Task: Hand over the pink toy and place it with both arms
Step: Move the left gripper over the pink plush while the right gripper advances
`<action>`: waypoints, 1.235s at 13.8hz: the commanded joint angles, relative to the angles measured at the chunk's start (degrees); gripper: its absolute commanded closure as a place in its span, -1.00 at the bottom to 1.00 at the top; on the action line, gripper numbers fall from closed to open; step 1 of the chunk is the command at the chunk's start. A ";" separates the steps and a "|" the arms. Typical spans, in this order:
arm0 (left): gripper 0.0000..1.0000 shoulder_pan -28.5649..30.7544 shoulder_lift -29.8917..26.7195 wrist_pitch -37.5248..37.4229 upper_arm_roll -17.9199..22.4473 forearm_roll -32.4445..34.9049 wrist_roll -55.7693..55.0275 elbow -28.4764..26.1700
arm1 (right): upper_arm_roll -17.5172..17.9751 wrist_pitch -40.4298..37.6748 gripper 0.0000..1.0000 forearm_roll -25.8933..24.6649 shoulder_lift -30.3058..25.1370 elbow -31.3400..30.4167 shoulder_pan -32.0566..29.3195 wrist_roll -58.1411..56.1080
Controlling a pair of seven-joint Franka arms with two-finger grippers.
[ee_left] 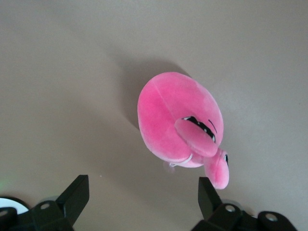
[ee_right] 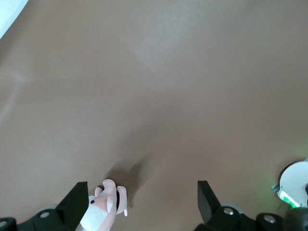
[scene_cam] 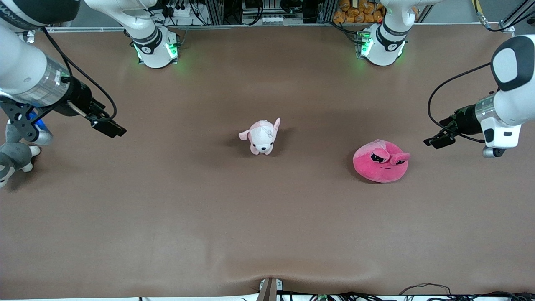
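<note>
The pink toy [scene_cam: 381, 161], a hot-pink round plush with half-lidded black eyes, lies on the brown table toward the left arm's end. It also shows in the left wrist view [ee_left: 179, 124]. My left gripper [scene_cam: 436, 140] hangs open and empty in the air beside the toy, toward the table's end, and does not touch it; in its own view the gripper [ee_left: 143, 195] shows both fingers wide apart. My right gripper [scene_cam: 108, 127] is open and empty in the air over the right arm's end of the table; its own view shows the gripper [ee_right: 142, 199].
A small pale pink-and-white puppy plush [scene_cam: 262, 136] stands near the table's middle and shows in the right wrist view [ee_right: 103, 206]. A grey-and-white plush animal [scene_cam: 12, 156] sits at the right arm's end. Both arm bases [scene_cam: 155, 47] stand along the farthest table edge.
</note>
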 commanded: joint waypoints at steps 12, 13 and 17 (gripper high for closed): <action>-1.00 -2.23 10.09 7.70 -1.15 -5.87 -40.24 3.99 | -0.40 2.18 -1.00 8.30 -0.22 -0.37 4.60 26.21; -1.00 -1.97 10.26 7.79 -1.15 -8.15 -40.34 4.07 | -0.40 2.18 -1.00 8.30 -0.22 -0.37 4.51 26.21; -1.00 -1.97 12.10 7.97 -1.06 -10.37 -40.43 4.07 | -0.49 2.18 -1.00 8.22 -0.22 -0.28 4.60 26.30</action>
